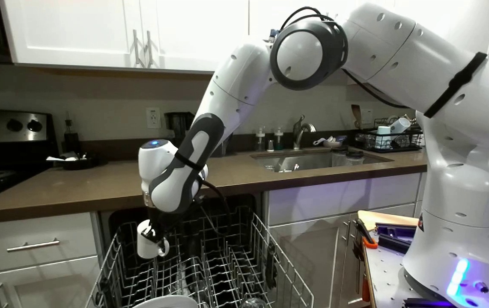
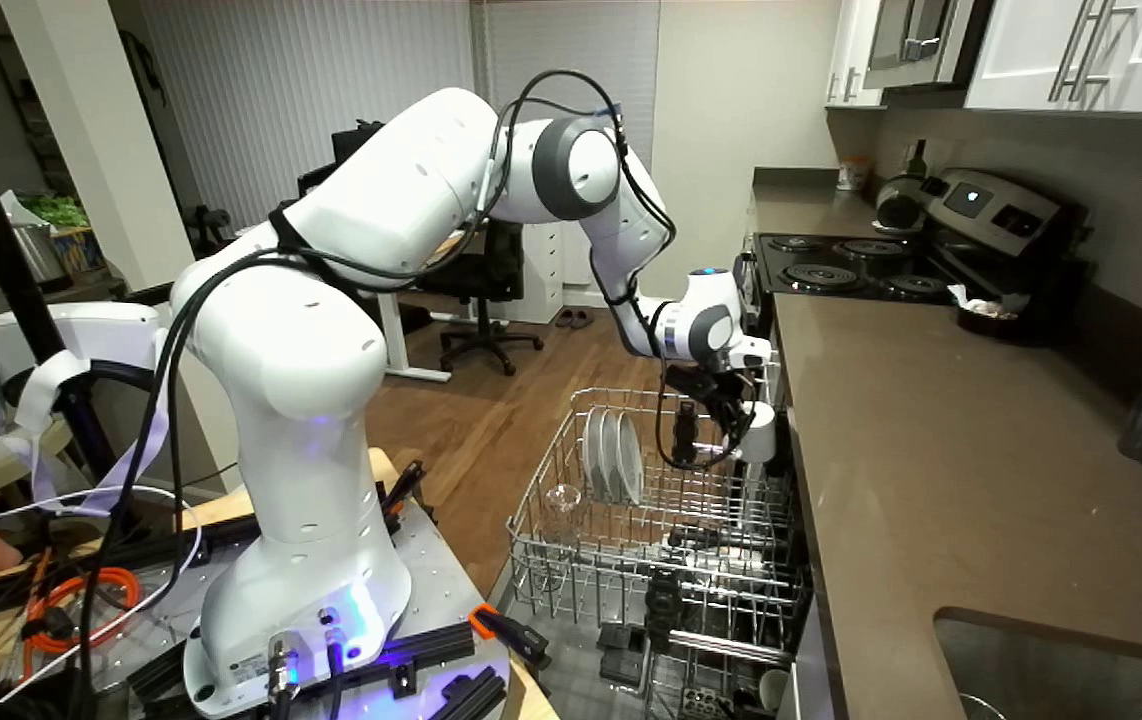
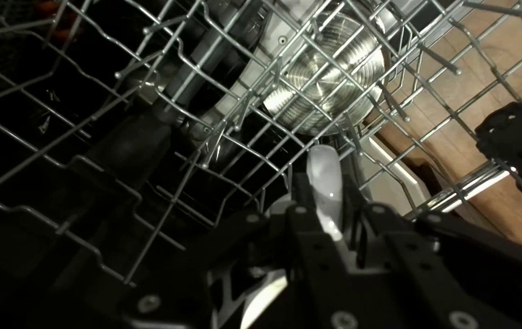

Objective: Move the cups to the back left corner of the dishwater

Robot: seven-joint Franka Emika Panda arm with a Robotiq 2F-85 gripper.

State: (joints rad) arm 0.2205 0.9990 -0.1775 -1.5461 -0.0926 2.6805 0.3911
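Note:
A white cup (image 1: 143, 244) hangs in my gripper (image 1: 155, 236), roughly upright, over the dishwasher's wire rack (image 1: 285, 260). In that exterior view its loop handle (image 1: 166, 247) sticks out to the right, and the cup is toward the rack's rear left. The same cup (image 2: 759, 436) appears in an exterior view near the counter side of the rack, just beyond my gripper (image 2: 734, 418). In the wrist view my gripper (image 3: 327, 194) is shut on a narrow white part (image 3: 324, 168) of the cup; most of its body is hidden behind the dark fingers (image 3: 304, 194).
Plates (image 2: 613, 456) stand in the rack with a clear glass (image 2: 561, 512) near them. Upright tines and raised rack sides surround the cup. A round metal pan (image 3: 322, 75) lies below the wires. The counter edge (image 1: 99, 205) overhangs the dishwasher's back.

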